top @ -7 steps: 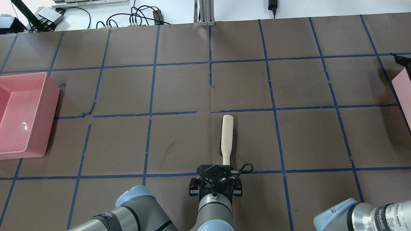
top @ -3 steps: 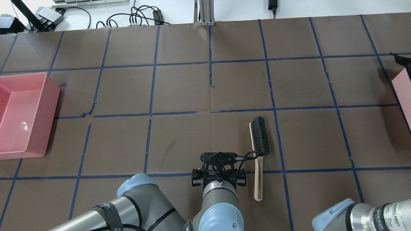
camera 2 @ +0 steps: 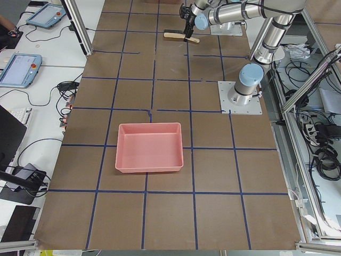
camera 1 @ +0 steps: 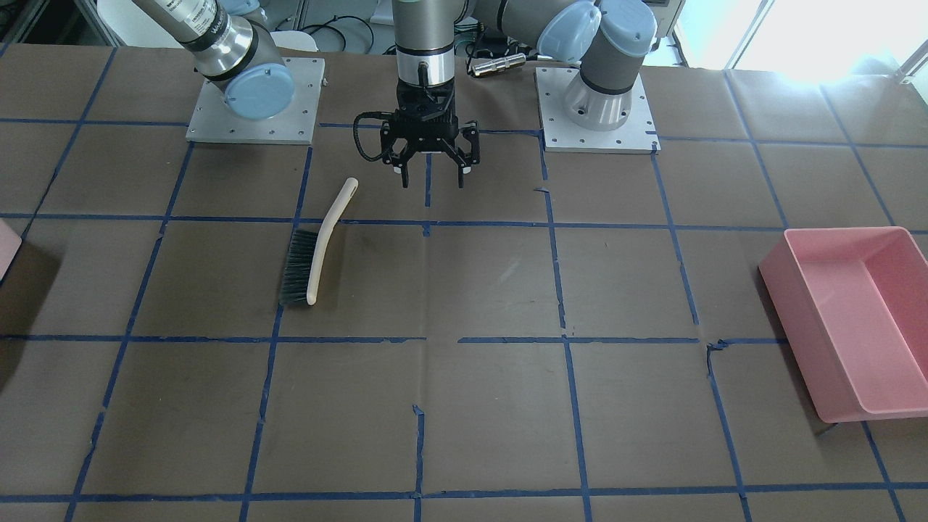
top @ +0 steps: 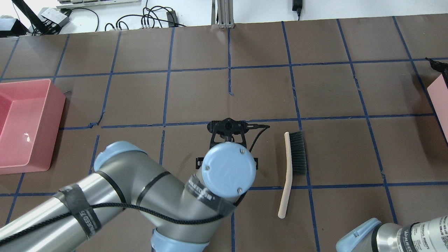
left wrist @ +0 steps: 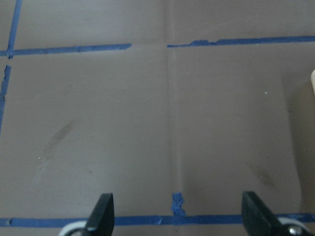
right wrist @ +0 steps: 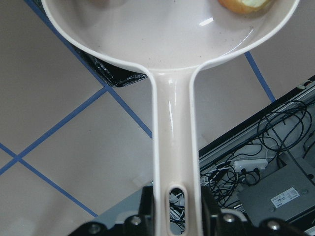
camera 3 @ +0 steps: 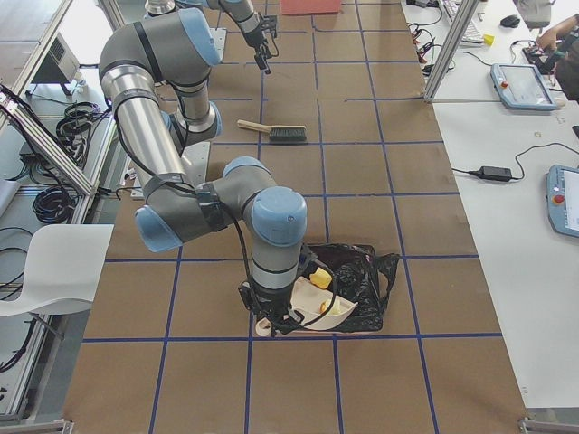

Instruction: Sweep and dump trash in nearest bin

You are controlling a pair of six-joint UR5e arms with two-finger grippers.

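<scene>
Sweeping done: brush [top: 289, 167] lies by the open left pincer [camera 1: 433, 181]; right pincer [right wrist: 175, 206] grips the dustpan [right wrist: 172, 44], trash [right wrist: 244, 4] aboard, over the bin [top: 440, 103].

The left gripper [camera 1: 433, 177] has let go of the brush [camera 1: 320, 250], which now lies flat off to its right, and it has risen and moved forward, jaws spread.

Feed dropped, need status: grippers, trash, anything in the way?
Left gripper open, empty; brush lying on table. Right gripper shut on dustpan handle. Trash lump in pan at bin. Nothing blocking.
</scene>
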